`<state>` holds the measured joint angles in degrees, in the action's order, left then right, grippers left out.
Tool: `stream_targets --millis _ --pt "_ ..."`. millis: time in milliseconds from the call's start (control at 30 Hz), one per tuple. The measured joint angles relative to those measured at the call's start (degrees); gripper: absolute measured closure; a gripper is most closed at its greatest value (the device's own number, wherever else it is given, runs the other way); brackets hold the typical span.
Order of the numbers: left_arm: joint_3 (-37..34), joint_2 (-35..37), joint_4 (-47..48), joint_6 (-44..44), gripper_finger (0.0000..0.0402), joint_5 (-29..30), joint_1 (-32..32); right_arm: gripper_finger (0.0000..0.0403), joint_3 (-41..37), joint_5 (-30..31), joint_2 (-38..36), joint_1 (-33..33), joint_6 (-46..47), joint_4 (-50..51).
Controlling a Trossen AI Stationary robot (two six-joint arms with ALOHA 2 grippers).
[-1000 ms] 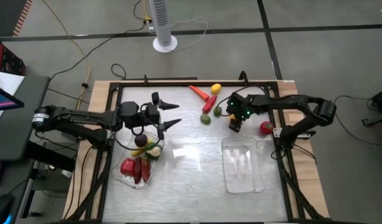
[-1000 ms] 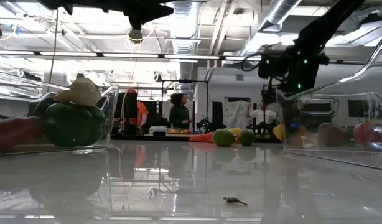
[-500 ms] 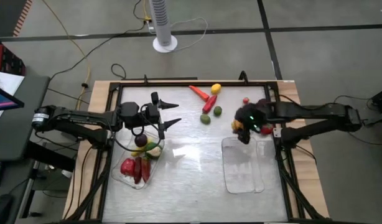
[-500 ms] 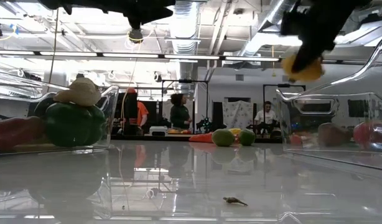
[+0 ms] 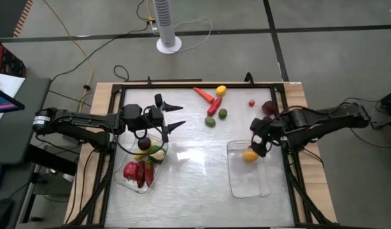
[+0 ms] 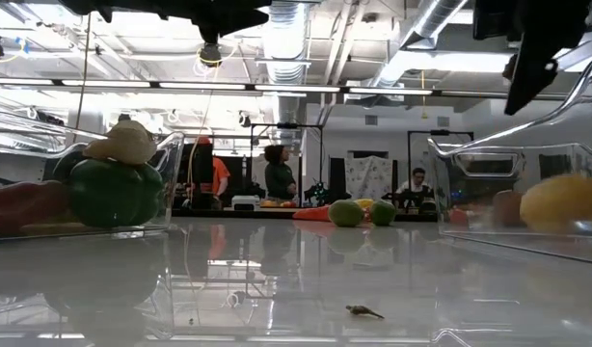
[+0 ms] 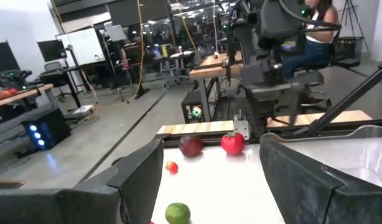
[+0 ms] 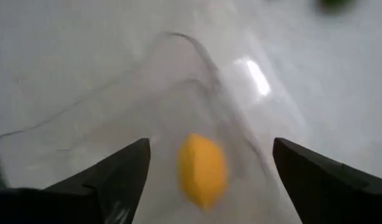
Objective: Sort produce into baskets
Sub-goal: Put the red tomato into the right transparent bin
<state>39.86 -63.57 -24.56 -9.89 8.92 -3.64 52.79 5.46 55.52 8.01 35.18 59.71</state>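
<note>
The right tool [image 5: 260, 141] hangs over the far end of the clear, shallow plastic tray on the right [image 5: 259, 184], its two dark fingers [image 8: 110, 177] spread wide and grasping nothing. Directly below them a small yellow-orange toy fruit [image 5: 249, 155] lies inside that tray, near its far wall, apart from the fingers; it is the only piece there. In my judgement this is the release step of one sorting trip, with the fruit just set free.

The left tool [image 5: 172, 117] hovers above the far edge of the clear plastic tray on the left [image 5: 121, 181], its fingers parted and empty. That tray already carries red pieces [image 5: 137, 170], a dark purple one [image 5: 144, 144], a green one and a pale one.

Farther out on the white bench [image 5: 195, 165] loose produce remains: a red pepper-like piece [image 5: 213, 105], an orange carrot-like piece [image 5: 204, 94], a yellow piece [image 5: 221, 90], two green round pieces [image 5: 216, 117], a tiny red piece [image 5: 251, 102] and a dark red round piece [image 5: 269, 107] just behind the right arm.

The next move likely calls for lifting the right tool clear of the tray wall, swinging toward the nearest loose piece, and lowering with fingers wide around it.
</note>
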Motion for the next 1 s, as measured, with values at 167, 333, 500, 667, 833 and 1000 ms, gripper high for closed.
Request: stream_targets --millis 167,333,500,667,833,1000 --pt "0.00 0.00 -0.21 0.53 0.0148 -2.19 0.00 0.0042 4.85 1.95 4.70 -8.86 -1.22 15.30" --pt "0.00 0.00 0.17 0.51 0.0148 -2.57 0.00 0.0052 5.18 1.86 9.98 -17.86 -7.06 20.49" --pt "0.00 0.00 1.50 0.57 0.0148 -2.58 0.02 0.0039 4.70 1.96 13.93 -26.70 -16.24 21.71" --pt "0.00 0.00 2.68 0.30 0.0148 -2.59 0.35 0.0013 4.68 0.70 17.04 -34.26 -22.61 24.41" --pt "0.00 0.00 2.92 -0.20 0.0148 -2.55 0.91 0.0006 2.13 -2.23 20.59 -39.30 -27.85 24.28" --pt "0.00 1.33 5.17 -1.00 0.0148 -2.54 1.63 0.0004 -1.88 -2.54 22.66 -41.32 -32.29 21.33"
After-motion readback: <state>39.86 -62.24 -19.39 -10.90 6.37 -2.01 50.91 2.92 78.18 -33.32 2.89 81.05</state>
